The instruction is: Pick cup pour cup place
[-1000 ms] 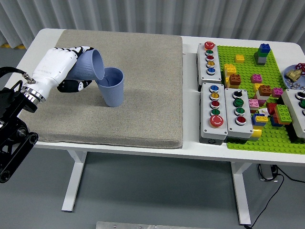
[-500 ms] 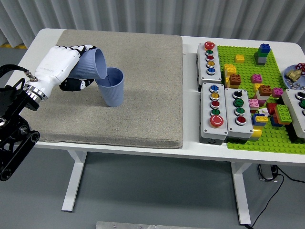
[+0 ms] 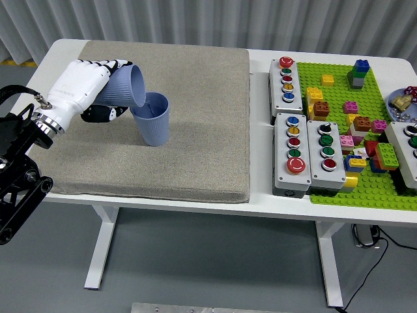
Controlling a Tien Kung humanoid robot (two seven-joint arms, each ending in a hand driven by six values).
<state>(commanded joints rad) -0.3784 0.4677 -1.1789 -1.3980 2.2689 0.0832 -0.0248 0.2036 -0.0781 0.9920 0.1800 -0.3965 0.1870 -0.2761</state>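
- Left hand (image 3: 83, 88) wrapped around a blue cup (image 3: 122, 88), gripping it, cup tipped on its side.
- Tipped cup's mouth sits over the rim of a second blue cup (image 3: 153, 120), just left of it.
- Second cup upright on the grey mat (image 3: 195, 150), near mat centre.
- Button boxes (image 3: 306, 150) right of the mat.

Grey mat (image 3: 195, 130): open surface right of and in front of the standing cup (image 3: 154, 120); left of it, room is taken by the left robot hand (image 3: 88, 91) and tilted cup (image 3: 124, 87). Right tabletop (image 3: 260, 62): blocked by button boxes (image 3: 292, 153) and green baseplate (image 3: 365, 189) with bricks.
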